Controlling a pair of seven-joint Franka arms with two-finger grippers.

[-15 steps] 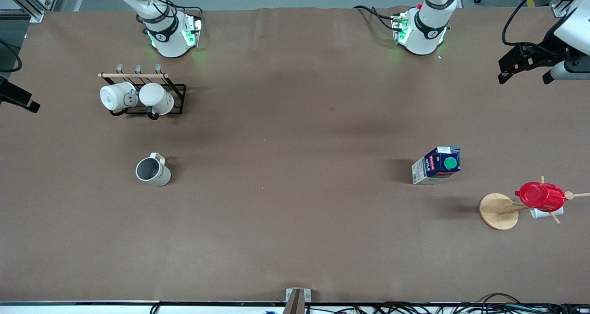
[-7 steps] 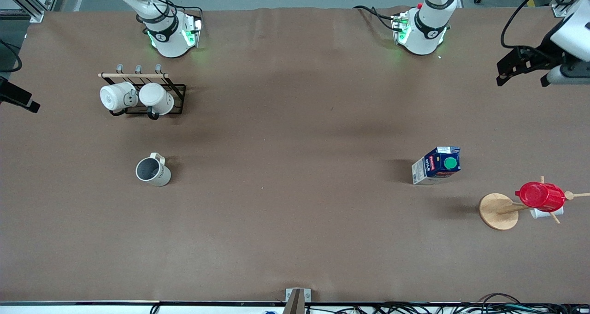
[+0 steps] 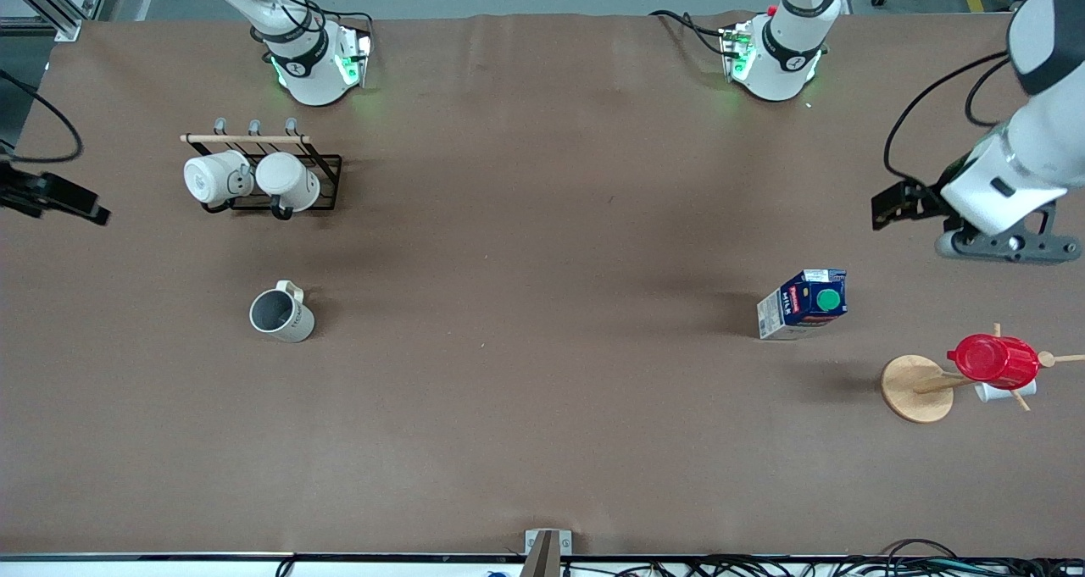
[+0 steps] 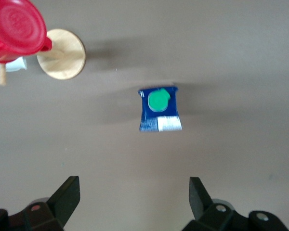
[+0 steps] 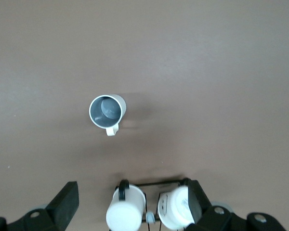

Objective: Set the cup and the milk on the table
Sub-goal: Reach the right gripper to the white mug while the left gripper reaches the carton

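At the right arm's end of the desk (image 3: 542, 441), you see the right end effector (image 3: 51, 196) at the frame edge, up in the air over the desk margin. Its wrist view shows both fingers (image 5: 67, 199) spread wide with nothing between them.

Next comes a black wire rack (image 3: 280, 179) holding 2 white mugs (image 3: 250, 179) on their sides, close to the right arm's base. The cup (image 3: 281, 313) stands upright on the desk, nearer to the front camera than the rack and well apart from it, with its handle toward the rack. Bare desk surrounds the cup on all sides.

The middle of the desk carries nothing that you need to note.

Toward the left arm's end, the milk (image 3: 804, 304) stands upright on the desk, green cap up. A wooden mug tree (image 3: 915, 388) with a round base stands near it, nearer to the front camera, carrying a red cup (image 3: 993, 360).

The left end effector (image 3: 898, 204) is in the air over bare desk between the left arm's base and the milk. Its fingers (image 4: 67, 195) are spread apart and hold nothing.
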